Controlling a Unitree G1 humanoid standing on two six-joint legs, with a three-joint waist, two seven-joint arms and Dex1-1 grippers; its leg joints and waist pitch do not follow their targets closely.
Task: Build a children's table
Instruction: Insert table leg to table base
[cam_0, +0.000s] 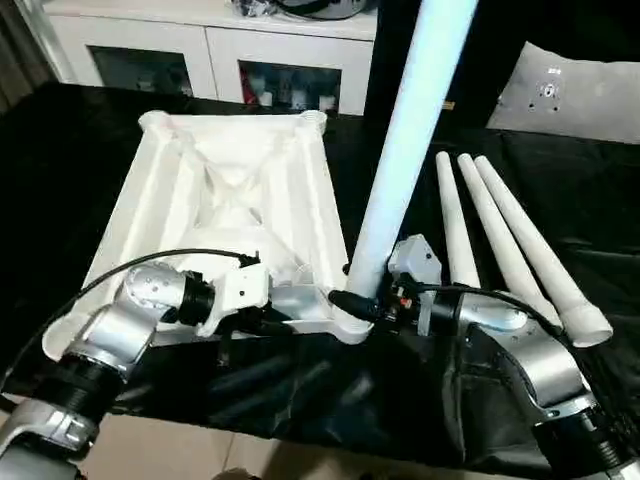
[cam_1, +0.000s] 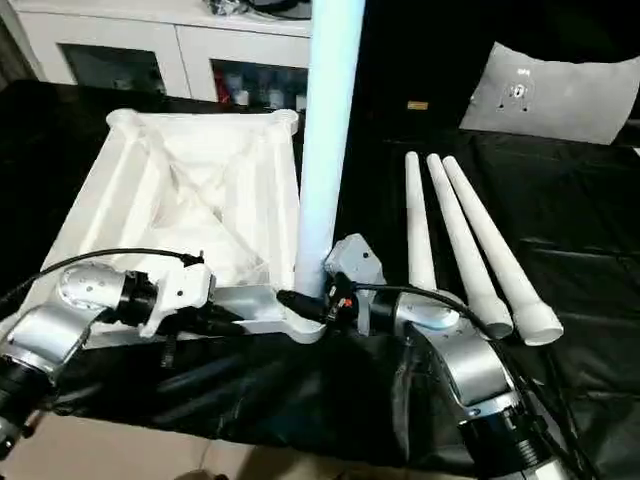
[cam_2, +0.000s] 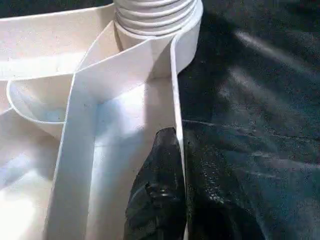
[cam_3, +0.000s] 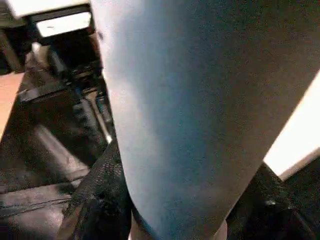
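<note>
The top (cam_0: 235, 205) lies ribs-up on the black surface (cam_0: 560, 200), toward its left. One leg (cam_0: 400, 160) stands in the near right corner socket (cam_0: 352, 322), my right gripper (cam_0: 372, 305) clamped on its base. My left gripper (cam_0: 285, 318) pinches the top's near rim. Three legs (cam_0: 505, 240) lie side by side on the surface's right.

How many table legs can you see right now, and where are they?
4. One leg stands upright in the near corner socket of the upturned table top, held by the right end effector. Three loose legs lie side by side to its right.
</note>
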